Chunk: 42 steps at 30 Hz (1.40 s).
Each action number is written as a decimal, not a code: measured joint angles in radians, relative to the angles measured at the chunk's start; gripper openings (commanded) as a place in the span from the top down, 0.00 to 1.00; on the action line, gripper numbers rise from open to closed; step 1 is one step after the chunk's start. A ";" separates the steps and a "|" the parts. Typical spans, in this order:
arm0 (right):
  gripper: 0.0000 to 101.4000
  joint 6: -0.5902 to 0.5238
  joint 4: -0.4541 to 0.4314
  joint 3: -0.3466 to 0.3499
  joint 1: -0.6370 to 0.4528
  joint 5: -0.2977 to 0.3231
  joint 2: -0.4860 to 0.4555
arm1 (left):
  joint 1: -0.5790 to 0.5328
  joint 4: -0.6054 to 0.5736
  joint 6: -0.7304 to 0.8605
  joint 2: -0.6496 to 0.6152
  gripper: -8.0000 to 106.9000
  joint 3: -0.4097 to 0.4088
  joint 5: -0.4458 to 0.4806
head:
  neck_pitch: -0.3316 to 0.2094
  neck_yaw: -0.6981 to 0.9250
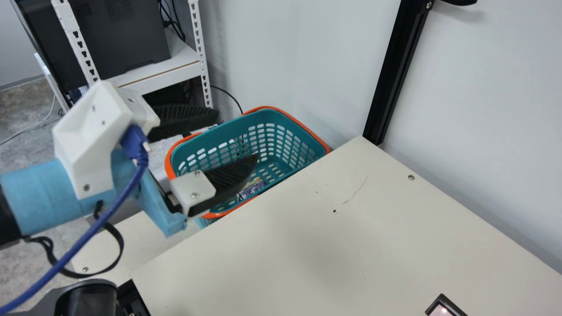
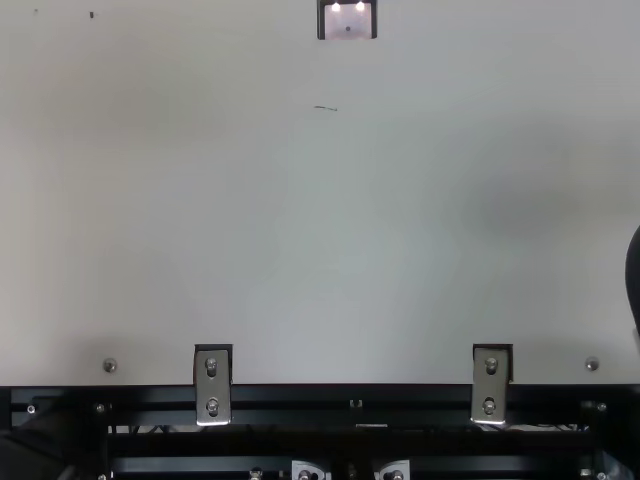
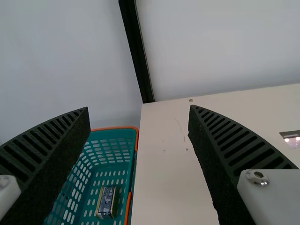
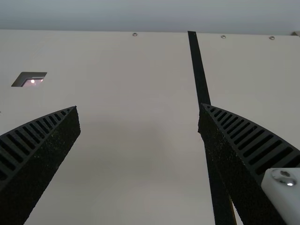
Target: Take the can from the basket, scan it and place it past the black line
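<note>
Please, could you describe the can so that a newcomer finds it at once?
Beside the cream table is an orange-rimmed teal basket with many small holes. On its floor, close to the table side, lies the can. Its dark blue, printed face and yellowish edge set it apart from the plain teal plastic around it.

L arm [image 1: 46,188] raised, L tool [image 1: 237,136] spread wide; R tool [image 4: 138,106] likewise, fingers apart
</note>
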 measured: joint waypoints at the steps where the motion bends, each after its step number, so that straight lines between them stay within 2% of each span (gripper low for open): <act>1: 0.00 0.000 0.000 0.000 0.000 0.000 0.000 | -0.025 0.023 -0.024 -0.007 0.15 -0.007 0.027 | 0.000 0.000; 8: 0.00 0.000 0.000 0.000 0.000 0.000 0.000 | -0.199 0.153 -0.148 -0.042 0.15 -0.036 0.203 | 0.000 0.000; 19: 0.00 0.000 0.000 0.000 0.000 0.000 0.000 | -0.208 0.155 -0.148 -0.042 0.15 -0.036 0.215 | 0.000 0.000; 28: 0.00 0.000 0.000 0.000 0.000 0.000 0.000 | -0.120 0.035 -0.135 -0.006 0.15 -0.039 0.135 | -0.005 0.000; 37: 0.00 0.000 0.000 0.000 0.000 0.000 0.000 | 0.036 -0.114 -0.197 0.099 0.15 -0.072 0.035 | 0.000 0.000; 42: 0.00 0.000 0.000 0.000 0.000 0.000 0.000 | 0.121 -0.153 -0.237 0.162 0.15 -0.104 0.028 | -0.005 0.000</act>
